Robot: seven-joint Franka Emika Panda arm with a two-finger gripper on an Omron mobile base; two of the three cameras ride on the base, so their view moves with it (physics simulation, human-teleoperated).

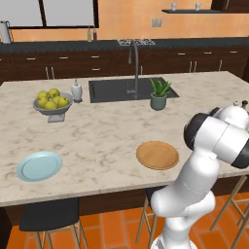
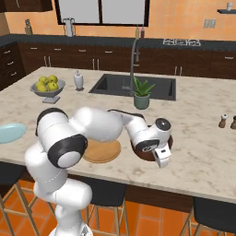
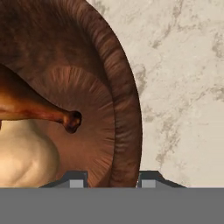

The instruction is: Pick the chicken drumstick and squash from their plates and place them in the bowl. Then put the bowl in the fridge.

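The dark brown bowl [image 3: 120,83] sits on the marble island, seen close up in the hand view. Inside it lie the reddish-brown chicken drumstick [image 3: 26,105], its bone end pointing right, and the pale tan squash [image 3: 22,159] under it. My gripper [image 3: 112,180] straddles the bowl's rim, one fingertip [image 3: 76,180] inside and one outside, not closed on it. In the right base view the hand [image 2: 159,154] bends low over the bowl [image 2: 138,153]. Both plates are bare: the tan wooden plate [image 1: 157,155] and the light-blue plate [image 1: 39,166].
A grey pedestal bowl of yellow-green fruit [image 1: 52,102], a soap dispenser [image 1: 77,91], the sink [image 1: 131,90] and a potted plant [image 1: 159,95] stand farther back. Small shakers [image 2: 223,120] are at the island's right. Stools [image 1: 48,216] line the near edge.
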